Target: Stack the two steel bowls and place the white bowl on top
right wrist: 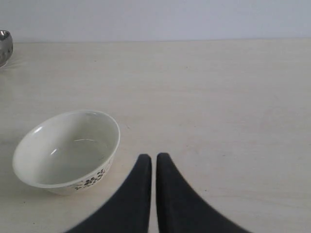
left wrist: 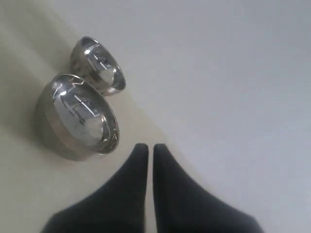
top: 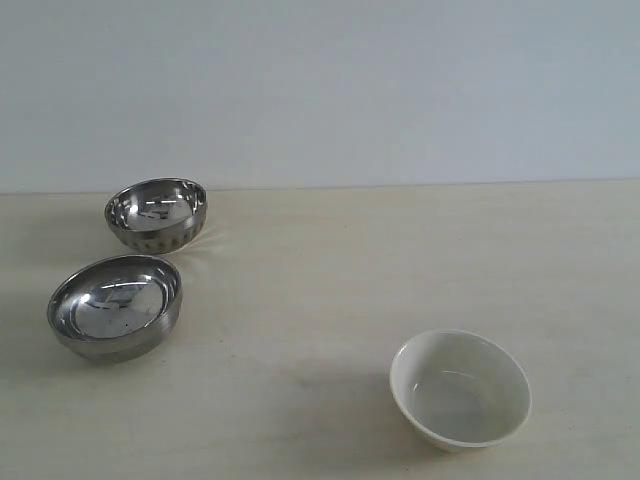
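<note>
Two steel bowls stand apart on the left of the pale table. The wider plain steel bowl is nearer the front; the smaller dimpled steel bowl is behind it. The white bowl sits upright at the front right, with a small dark flower pattern on its outer wall. No gripper shows in the exterior view. My left gripper is shut and empty, a little beside the plain bowl. Beside the white bowl, my right gripper is shut with nothing in it.
The cream table runs back to a plain pale wall. The edge of a steel bowl shows at the far side of the right wrist view. No other objects are visible.
</note>
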